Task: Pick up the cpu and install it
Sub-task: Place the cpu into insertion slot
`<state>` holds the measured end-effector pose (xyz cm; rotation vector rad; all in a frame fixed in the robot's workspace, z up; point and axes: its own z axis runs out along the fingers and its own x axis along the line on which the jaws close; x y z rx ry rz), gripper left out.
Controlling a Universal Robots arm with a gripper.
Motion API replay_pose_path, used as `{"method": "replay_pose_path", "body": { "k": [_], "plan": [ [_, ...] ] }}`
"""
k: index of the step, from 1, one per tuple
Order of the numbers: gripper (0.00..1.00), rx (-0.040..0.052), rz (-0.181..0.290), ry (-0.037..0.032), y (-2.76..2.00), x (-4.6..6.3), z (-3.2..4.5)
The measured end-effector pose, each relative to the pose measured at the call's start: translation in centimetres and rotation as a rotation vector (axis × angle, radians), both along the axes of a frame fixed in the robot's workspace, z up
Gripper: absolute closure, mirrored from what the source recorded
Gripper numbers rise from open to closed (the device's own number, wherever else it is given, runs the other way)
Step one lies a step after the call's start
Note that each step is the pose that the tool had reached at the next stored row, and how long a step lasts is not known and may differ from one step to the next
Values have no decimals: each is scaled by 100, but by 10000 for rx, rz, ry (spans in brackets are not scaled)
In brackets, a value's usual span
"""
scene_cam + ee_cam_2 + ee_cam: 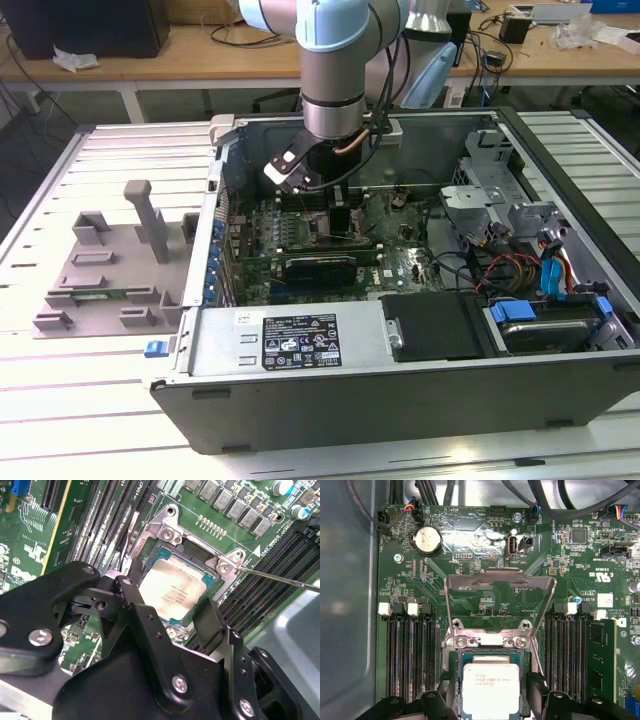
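Jaws: your gripper [167, 597] has them spread, with one black finger [132, 600] on each side of the cpu. The first wrist view shows a gap between each finger and the chip's metal top.
Cpu: the cpu [490, 687] lies flat in the socket [196, 552], silver top up, between your fingers and not lifted.
Load plate: the metal load plate [500, 582] is swung open and rests over the board just beyond the socket.
Lever: a thin retention lever [280, 578] stands out slantwise from the socket's corner.
Memory slots: you have black memory slots [410, 660] running along both sides of the socket.
Battery: a coin cell battery [427, 540] sits farther up the motherboard [480, 535], past the load plate.
Arm: in the exterior view your arm [335, 80] reaches straight down into the open computer case [400, 400].
Fixture: a grey moulded fixture [110, 270] lies on the slatted table [80, 420], beside the case on the exterior view's left.
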<state>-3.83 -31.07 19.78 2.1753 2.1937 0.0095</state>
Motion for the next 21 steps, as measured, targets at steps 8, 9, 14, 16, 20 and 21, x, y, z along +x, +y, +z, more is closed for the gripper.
{"method": "replay_pose_path", "body": {
  "k": [8, 9, 14, 16, 20, 21],
  "plan": [
    [32, 0, 0, -1, 0, 0, 198],
    [32, -1, 1, -1, 0, 1, 225],
    [32, 1, 1, -2, 0, 1, 248],
    [32, 0, 0, -1, 0, 1, 249],
    [58, 0, 0, -1, 0, 0, 251],
    [65, 0, 1, -1, 0, 1, 252]
  ]
}}
